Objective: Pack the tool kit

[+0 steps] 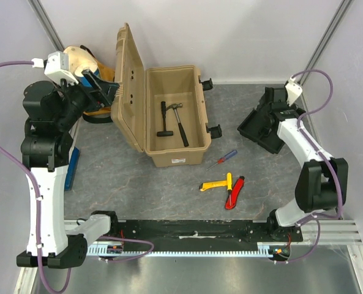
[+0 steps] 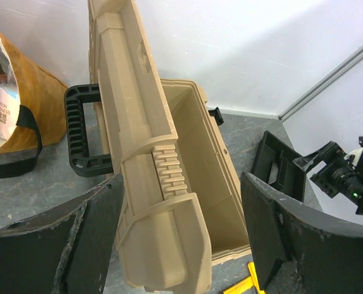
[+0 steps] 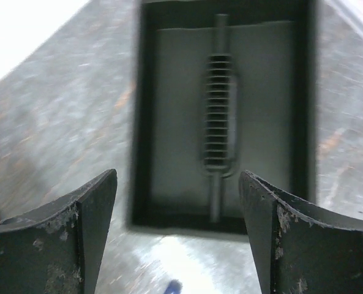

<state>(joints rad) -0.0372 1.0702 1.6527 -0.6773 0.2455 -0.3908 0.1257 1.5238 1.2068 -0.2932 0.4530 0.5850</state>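
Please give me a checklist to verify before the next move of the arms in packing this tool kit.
1. Lid of the toolbox stands open: ok.
2. Left gripper open, jaws astride the lid: ok.
3. Right gripper open above the black tray: ok.
4. Hammer inside the toolbox: ok.
5. Screwdriver, yellow-handled tools, red knife packed: not ok, all on the table.

Two hammers [image 1: 164, 120], two yellow tools; one each: toolbox [image 1: 175, 158], tray [image 1: 261, 131], blue screwdriver [image 1: 223, 159], red knife [image 1: 235, 193].
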